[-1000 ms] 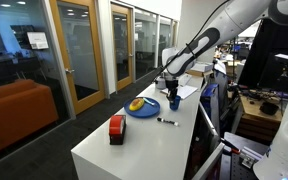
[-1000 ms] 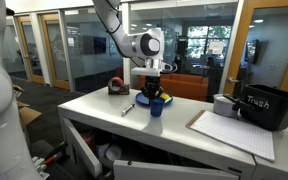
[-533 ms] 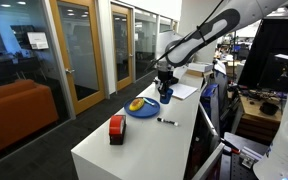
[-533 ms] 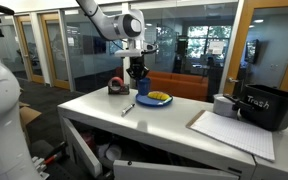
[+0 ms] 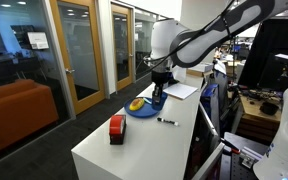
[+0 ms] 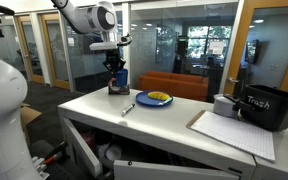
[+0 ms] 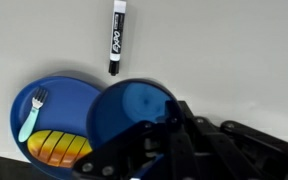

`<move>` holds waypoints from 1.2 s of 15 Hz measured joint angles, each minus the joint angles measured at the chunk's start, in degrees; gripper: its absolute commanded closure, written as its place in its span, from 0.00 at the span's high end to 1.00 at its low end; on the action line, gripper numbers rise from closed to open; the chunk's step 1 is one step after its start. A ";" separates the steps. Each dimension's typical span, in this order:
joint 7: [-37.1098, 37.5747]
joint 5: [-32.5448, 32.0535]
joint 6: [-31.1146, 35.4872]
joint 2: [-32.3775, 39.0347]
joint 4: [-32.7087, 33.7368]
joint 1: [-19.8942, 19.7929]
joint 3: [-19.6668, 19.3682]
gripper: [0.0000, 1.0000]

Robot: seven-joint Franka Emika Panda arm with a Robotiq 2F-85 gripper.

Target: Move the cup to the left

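Note:
The small dark-blue cup (image 5: 157, 98) hangs in my gripper (image 5: 157, 86), lifted off the white table. In an exterior view the cup (image 6: 118, 79) and gripper (image 6: 115, 64) are left of the blue plate (image 6: 154, 99), above the red-and-black boxy object (image 6: 116, 90). In the wrist view the cup (image 7: 129, 110) fills the middle, with a gripper finger (image 7: 169, 140) on its rim. The plate (image 7: 46, 105) lies beside it, left of the cup.
The plate holds yellow food (image 7: 62, 147) and a light-blue fork (image 7: 31, 112). A black marker (image 7: 116, 38) lies on the table (image 5: 134, 140) near the plate. A sheet of paper (image 6: 229, 130) and a black trash bin (image 6: 259, 108) sit at one end.
The arm has carried the cup from beside the plate, past it and toward the red-and-black object, lifting it higher. The plate and marker have not moved.

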 measured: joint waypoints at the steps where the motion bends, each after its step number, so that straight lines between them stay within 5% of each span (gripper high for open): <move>1: -0.01 0.06 0.05 0.06 -0.79 0.54 0.57 0.01; 9: -2.80 0.94 1.30 0.23 -6.14 4.83 4.56 0.01; 18: -1.40 -6.28 0.52 3.78 -7.40 0.85 0.87 0.01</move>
